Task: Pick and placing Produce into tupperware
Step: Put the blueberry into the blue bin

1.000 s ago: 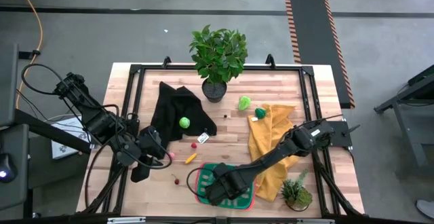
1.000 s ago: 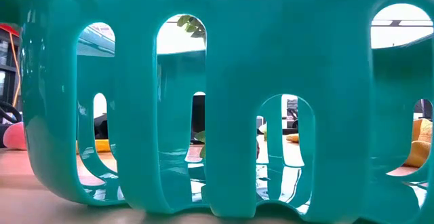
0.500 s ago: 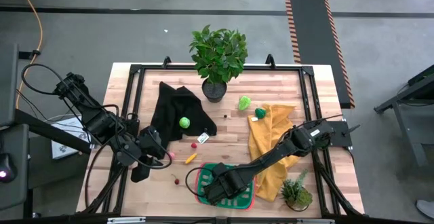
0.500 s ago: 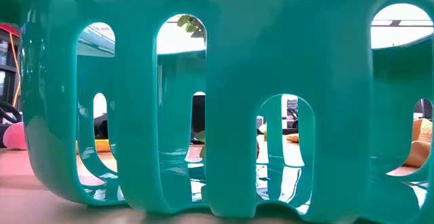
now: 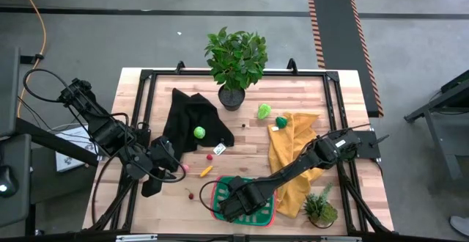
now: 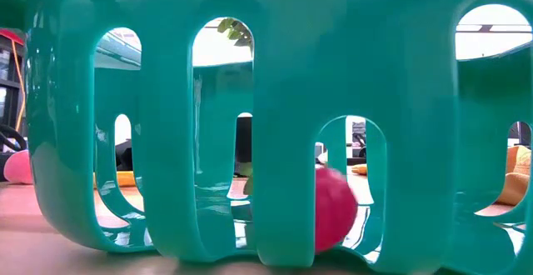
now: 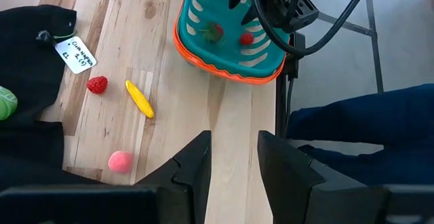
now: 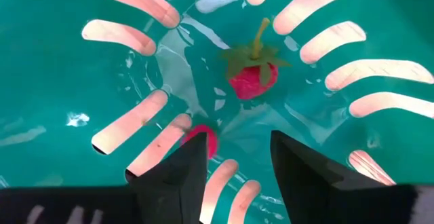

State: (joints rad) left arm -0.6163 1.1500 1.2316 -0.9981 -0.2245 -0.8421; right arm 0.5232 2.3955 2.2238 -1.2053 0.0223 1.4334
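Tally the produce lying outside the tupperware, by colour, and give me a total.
lime-green balls: 2
dark green piece: 1
red pieces: 2
pink ball: 1
yellow piece: 1
small dark berry: 1
Total: 8

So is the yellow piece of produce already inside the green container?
No, the yellow piece lies on the bare wood outside the container, near a raspberry.

Bright even light, soft shadows, glare on the tupperware (image 8: 81, 75), close low view blurred
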